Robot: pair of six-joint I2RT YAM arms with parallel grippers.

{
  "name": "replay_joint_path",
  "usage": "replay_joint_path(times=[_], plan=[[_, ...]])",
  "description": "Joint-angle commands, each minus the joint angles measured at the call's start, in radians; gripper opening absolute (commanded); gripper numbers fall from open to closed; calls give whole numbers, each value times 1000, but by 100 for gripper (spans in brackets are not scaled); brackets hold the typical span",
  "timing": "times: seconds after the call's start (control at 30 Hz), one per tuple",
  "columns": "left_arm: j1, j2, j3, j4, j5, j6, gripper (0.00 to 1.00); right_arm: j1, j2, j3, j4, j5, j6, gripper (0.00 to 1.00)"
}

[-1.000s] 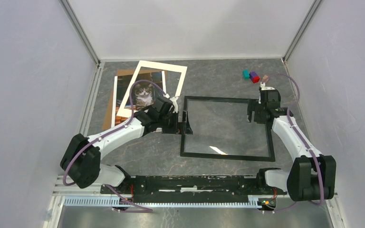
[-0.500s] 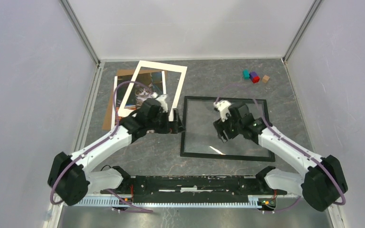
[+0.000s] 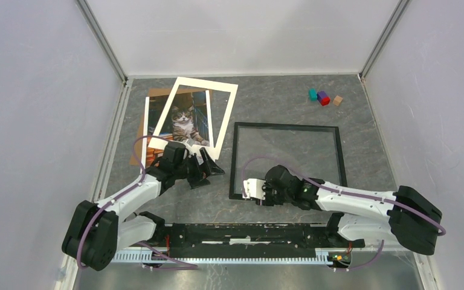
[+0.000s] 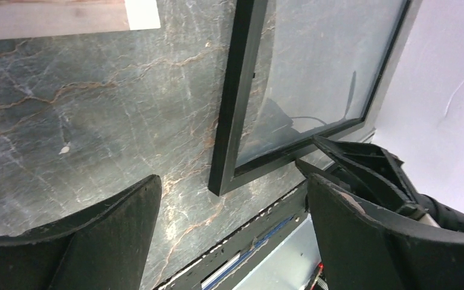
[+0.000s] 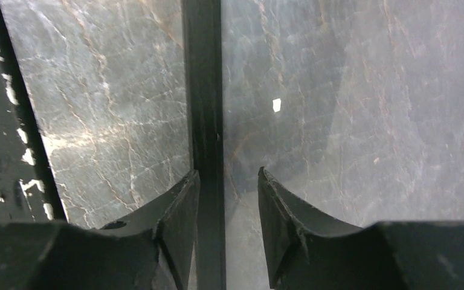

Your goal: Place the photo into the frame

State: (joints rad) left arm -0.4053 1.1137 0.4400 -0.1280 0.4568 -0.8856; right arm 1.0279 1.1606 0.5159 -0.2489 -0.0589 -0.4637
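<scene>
Frame [image 3: 287,125] laid flat on counter [image 3: 278,96], centre-right. Photo [image 3: 183,121] seen at far left, under white mat [image 3: 229,99], on brown board [image 3: 155,95], well apart from frame. Left hand [image 3: 210,171] spread wide, empty, above counter just left of frame's near-left corner. Right hand [image 5: 228,173] set astride frame's near edge by that corner, fingers partly apart, edge not clamped.

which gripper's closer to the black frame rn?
Right. The right gripper is at the frame, on its near edge, open fingers straddling the bar by the near-left corner. The left gripper hangs open over the table left of the frame, apart from it.
</scene>
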Motion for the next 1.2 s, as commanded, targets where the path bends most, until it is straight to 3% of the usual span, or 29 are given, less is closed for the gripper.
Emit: replay_joint_path(times=[0.0, 0.23, 0.6, 0.77, 1.0, 1.1, 1.17], plan=[[5, -9, -6, 93, 40, -55, 95, 20, -17, -42, 99, 34, -69, 45], [6, -6, -1, 107, 37, -53, 95, 54, -4, -64, 96, 6, -60, 39], [5, 30, 6, 122, 57, -47, 95, 77, 23, -107, 134, 20, -6, 45], [4, 25, 6, 122, 55, -47, 95, 77, 30, -118, 146, 53, 2, 38], [5, 29, 6, 122, 62, -44, 95, 77, 54, -124, 158, 96, 22, 39], [4, 23, 6, 121, 63, -46, 95, 76, 51, -126, 156, 94, 20, 32], [4, 20, 6, 120, 63, -47, 95, 76, 54, -123, 150, 81, 18, 21]])
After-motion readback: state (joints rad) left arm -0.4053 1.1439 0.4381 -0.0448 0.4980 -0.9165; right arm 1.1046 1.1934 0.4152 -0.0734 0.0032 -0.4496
